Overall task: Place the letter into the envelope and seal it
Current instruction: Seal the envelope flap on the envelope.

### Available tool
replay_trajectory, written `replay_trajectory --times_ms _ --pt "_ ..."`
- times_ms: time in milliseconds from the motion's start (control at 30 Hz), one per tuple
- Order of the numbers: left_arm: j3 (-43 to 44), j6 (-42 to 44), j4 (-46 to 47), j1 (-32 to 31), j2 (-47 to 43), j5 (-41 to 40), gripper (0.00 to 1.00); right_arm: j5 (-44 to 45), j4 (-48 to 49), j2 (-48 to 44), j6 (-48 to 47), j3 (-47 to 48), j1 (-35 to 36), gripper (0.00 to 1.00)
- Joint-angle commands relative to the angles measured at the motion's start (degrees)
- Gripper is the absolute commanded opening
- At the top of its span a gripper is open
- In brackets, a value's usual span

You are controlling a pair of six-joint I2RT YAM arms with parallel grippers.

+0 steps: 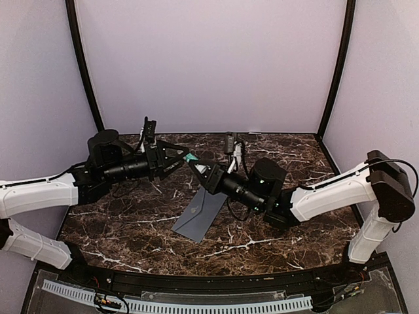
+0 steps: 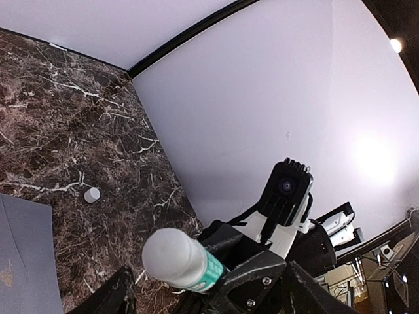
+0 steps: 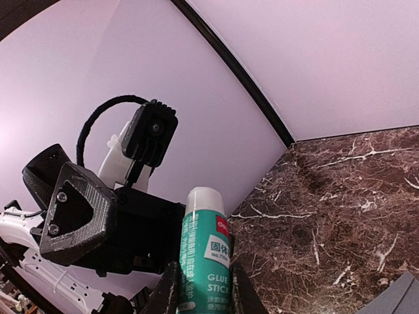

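Right claw (image 3: 203, 291) pinches glue stick (image 3: 204, 242); left claw (image 1: 179, 157) spread; envelope (image 1: 201, 214) lies below them.

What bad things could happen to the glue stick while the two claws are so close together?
The right claw pinches the glue stick around its middle, up in the air, so it might slip and drop onto the table. The left claw stands open right around the stick's white top; a small wobble could knock it crooked. If it falls, it might land on the grey envelope and smear it.
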Motion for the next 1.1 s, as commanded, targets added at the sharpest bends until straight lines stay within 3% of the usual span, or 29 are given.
replay_trajectory --times_ms 0,100,367,867,933,1067 --pt "-0.3 -2.6 3.8 0.1 1.0 2.7 0.76 1.9 3.0 -0.5 -2.7 2.3 0.9 0.04" --pt "-0.4 -3.9 5.8 0.0 2.2 3.7 0.75 2.4 2.7 0.0 -3.8 3.2 1.3 0.04" --pt "0.3 -5.6 9.2 -0.1 3.6 4.1 0.57 3.9 2.1 1.9 -6.3 5.0 2.4 0.04" --pt "-0.6 -9.3 12.9 0.0 4.2 1.8 0.15 7.0 0.2 3.1 -9.8 5.7 4.3 0.05" --pt "-0.6 -9.4 12.8 0.0 4.0 1.3 0.1 7.3 -0.3 3.2 -9.7 5.4 4.5 0.14" --pt "-0.4 -8.4 12.3 0.2 3.6 0.3 0.02 7.4 -0.4 2.6 -9.6 4.3 4.6 0.47"
